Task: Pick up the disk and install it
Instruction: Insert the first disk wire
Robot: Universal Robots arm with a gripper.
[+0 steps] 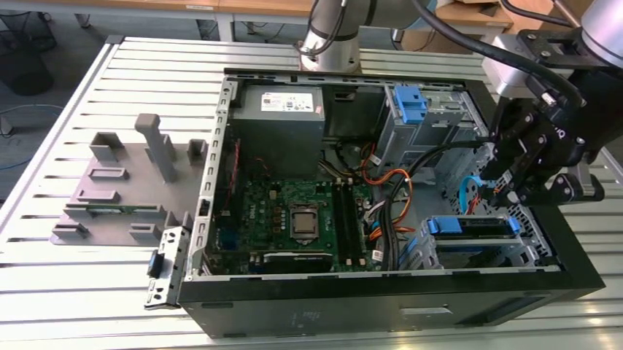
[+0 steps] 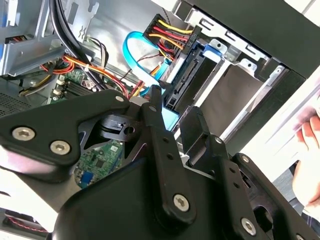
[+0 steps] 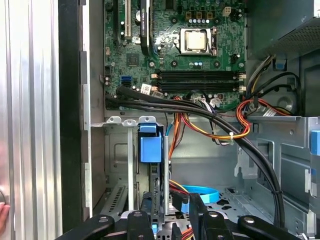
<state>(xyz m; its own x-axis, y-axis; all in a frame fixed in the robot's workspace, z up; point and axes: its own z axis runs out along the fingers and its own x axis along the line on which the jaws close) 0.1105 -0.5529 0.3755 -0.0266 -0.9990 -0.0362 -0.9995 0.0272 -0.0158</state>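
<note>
The disk, silver with a blue carrier frame, stands on edge in the drive bay at the near corner of the open computer case, on the exterior view's right. My gripper hangs just above the disk's end, where the light-blue cable and the orange wires reach it. In the first wrist view the disk runs edge-on toward my gripper, whose black fingers sit on either side of it. In the second wrist view my gripper shows a gap between the fingers, and they are not pressed on the disk.
The case also holds a grey power-supply box, the green motherboard, a second blue carrier in the far bay and thick black cables. A grey plastic stand sits on the slatted table. A person's hand is near the case edge.
</note>
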